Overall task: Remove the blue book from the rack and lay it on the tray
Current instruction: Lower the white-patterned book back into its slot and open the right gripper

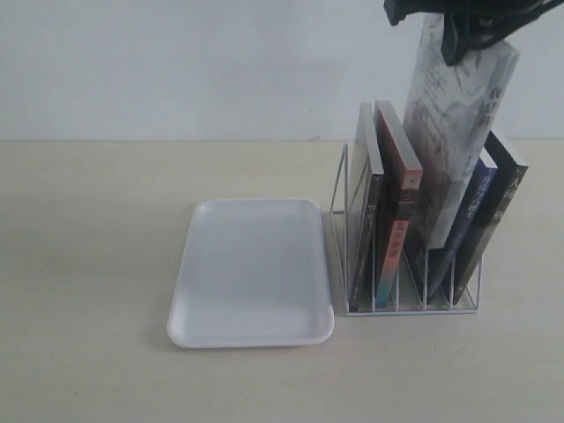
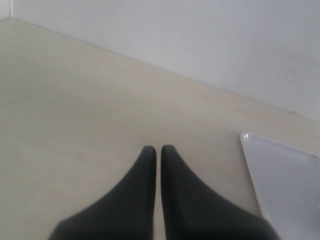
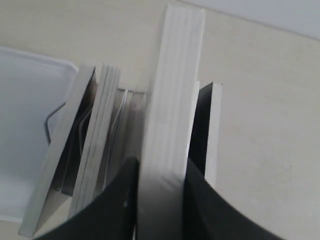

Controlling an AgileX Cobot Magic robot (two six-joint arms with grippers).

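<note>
at the upper right, the right gripper (image 3: 161,190) is clamped on a pale book (image 1: 454,132), whose lower end sits in the rack (image 1: 348,211). the blue book (image 1: 476,207) stands in the rack, between the pale book and a black book (image 1: 507,189). the tray (image 1: 251,273) lies at centre, just left of the rack. the left gripper (image 2: 158,155) has its jaws pressed together.

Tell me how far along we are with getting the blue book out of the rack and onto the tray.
Nothing is done: the tray holds no book. In hand: the right gripper clamps a pale book, raised with its lower end inside the rack. The blue book stands in the rack beside it, ungripped. Left: grasp the blue book, lift it out, lay it on the tray.
</note>
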